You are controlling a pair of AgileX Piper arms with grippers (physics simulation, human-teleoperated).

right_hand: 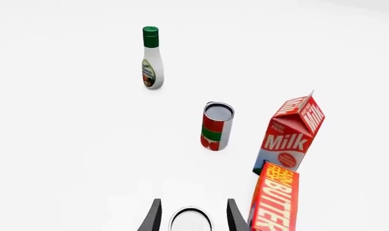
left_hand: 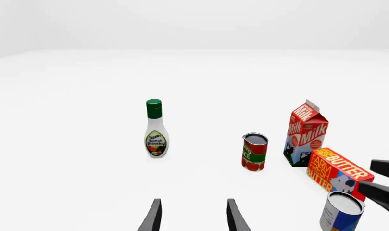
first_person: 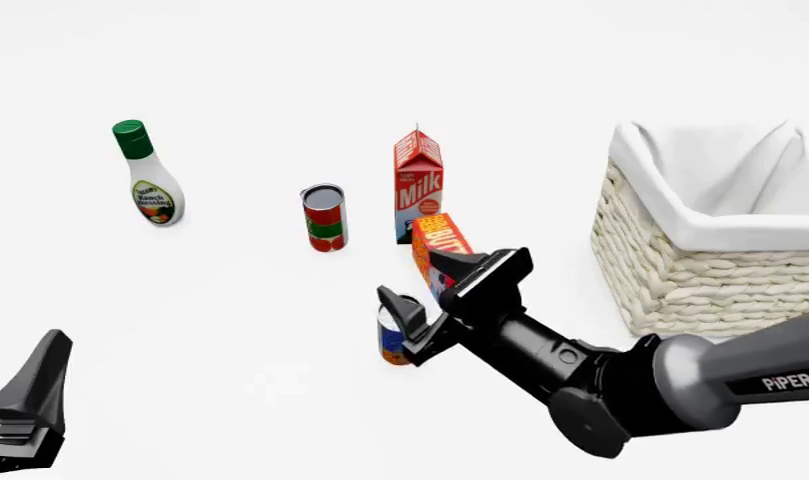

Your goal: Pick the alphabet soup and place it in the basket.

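The alphabet soup (first_person: pixel 393 338), a small can with a blue and orange label and silver top, stands upright on the white table just in front of the butter box. My right gripper (first_person: pixel 428 292) is open with one finger on either side of the can. In the right wrist view the can's silver top (right_hand: pixel 190 219) sits between the fingers (right_hand: pixel 154 216) with a small gap on each side. The can also shows in the left wrist view (left_hand: pixel 342 211). The basket (first_person: pixel 704 262), cream wicker with white lining, stands at the right. My left gripper (left_hand: pixel 194 217) is open and empty, low at the front left (first_person: pixel 33 385).
A butter box (first_person: pixel 439 250) lies right behind the soup can, with a milk carton (first_person: pixel 418 185) behind it. A red-and-green can (first_person: pixel 324 218) stands left of the milk. A ranch dressing bottle (first_person: pixel 147 177) stands at the far left.
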